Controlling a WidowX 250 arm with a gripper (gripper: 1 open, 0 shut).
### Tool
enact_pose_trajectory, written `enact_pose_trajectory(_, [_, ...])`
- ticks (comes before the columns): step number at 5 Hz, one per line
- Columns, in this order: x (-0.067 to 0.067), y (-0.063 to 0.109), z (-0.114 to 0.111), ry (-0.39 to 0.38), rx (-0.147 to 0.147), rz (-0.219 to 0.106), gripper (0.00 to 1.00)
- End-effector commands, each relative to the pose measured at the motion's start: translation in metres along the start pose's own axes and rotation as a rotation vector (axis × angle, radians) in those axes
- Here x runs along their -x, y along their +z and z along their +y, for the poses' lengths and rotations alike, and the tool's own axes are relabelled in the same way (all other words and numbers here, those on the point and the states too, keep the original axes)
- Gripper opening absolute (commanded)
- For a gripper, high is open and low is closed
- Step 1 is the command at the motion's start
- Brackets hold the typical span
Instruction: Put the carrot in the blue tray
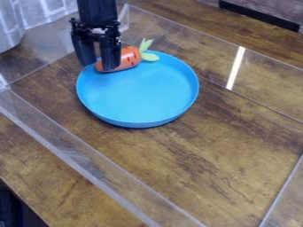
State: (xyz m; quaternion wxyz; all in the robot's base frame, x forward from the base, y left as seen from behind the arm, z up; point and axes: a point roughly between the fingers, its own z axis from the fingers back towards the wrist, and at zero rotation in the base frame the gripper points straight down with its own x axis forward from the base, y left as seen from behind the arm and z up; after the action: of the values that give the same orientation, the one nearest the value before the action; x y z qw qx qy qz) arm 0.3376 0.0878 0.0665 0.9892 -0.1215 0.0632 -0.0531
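Note:
The blue tray [142,93] lies on the wooden table, left of the middle. The orange carrot [126,59] lies at the tray's far left rim, with its green top [147,45] pointing to the back right over the rim. My black gripper [97,55] stands upright just left of the carrot. Its fingers are apart, and the right finger [112,51] is against the carrot's left end. The carrot's left end is partly hidden behind that finger.
The dark wooden table [225,151] has a clear plastic edge strip [71,151] along the front left. A grey object [10,27] stands at the back left corner. A bright glare streak [236,67] lies right of the tray.

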Motion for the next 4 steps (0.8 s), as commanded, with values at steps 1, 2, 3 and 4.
enact_pose_trajectory(1, [0.004, 0.04, 0.0, -0.01, -0.044, -0.095, 1.0])
enact_pose_trajectory(2, [0.006, 0.044, 0.0, -0.014, -0.044, -0.098, 1.0])
enact_pose_trajectory(3, [0.009, 0.048, -0.004, -0.022, -0.038, -0.103, 1.0])
enact_pose_trajectory(4, [0.013, 0.053, -0.009, -0.03, -0.036, -0.113, 1.0])
